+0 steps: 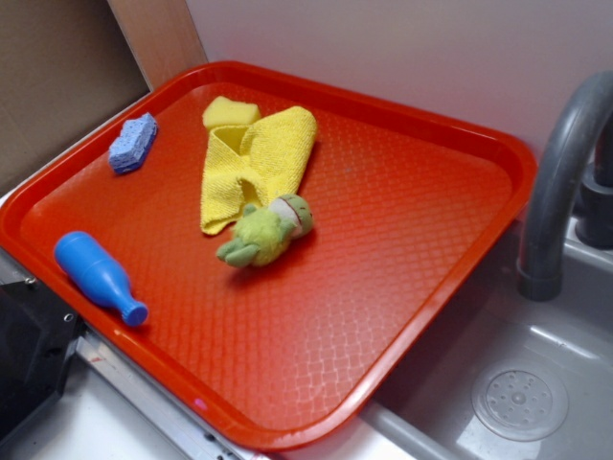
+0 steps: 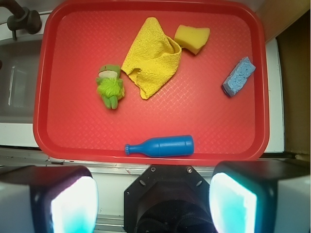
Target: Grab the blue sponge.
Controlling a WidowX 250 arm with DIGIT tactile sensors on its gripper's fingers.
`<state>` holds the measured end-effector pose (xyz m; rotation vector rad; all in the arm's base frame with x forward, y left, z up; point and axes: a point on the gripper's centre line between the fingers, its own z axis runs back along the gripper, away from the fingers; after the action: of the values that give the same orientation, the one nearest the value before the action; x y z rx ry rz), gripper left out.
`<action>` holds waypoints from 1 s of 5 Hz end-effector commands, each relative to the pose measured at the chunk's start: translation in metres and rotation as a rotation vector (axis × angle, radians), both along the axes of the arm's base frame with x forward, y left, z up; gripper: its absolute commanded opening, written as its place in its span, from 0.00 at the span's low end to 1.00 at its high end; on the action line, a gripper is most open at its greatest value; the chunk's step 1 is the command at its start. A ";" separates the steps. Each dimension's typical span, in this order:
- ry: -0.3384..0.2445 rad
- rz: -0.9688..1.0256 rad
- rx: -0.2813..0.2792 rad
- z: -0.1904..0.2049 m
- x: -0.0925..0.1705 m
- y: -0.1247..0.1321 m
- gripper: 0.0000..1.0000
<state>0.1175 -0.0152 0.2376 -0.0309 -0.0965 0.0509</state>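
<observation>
Lying free near the tray's [image 2: 266, 97] side edge, the blue sponge [image 2: 238, 76] is untouched. Gripper [image 2: 154, 204] hovers high above the near rim, fingers [image 2: 73, 201] spread apart, empty. Risk: the descent could drift toward the yellow sponge [image 2: 192, 38] or blue bottle [image 2: 161, 145]; the rim nearby may block a finger.

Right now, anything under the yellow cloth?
The yellow cloth lies rumpled on the red tray, one edge against or slightly over the yellow sponge. No obvious lump shows, but whatever sits beneath its folds is hidden.
</observation>
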 end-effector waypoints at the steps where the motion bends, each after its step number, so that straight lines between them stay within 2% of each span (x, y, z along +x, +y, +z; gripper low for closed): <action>1: 0.000 0.000 0.000 0.000 0.000 0.000 1.00; 2: 0.022 0.222 -0.068 -0.008 0.018 0.020 1.00; 3: -0.017 0.470 -0.095 -0.023 0.034 0.046 1.00; 4: -0.054 0.635 -0.101 -0.044 0.053 0.073 1.00; 5: -0.070 0.747 -0.074 -0.074 0.078 0.112 1.00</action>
<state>0.2018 0.0863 0.1526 -0.0726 -0.1308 0.7744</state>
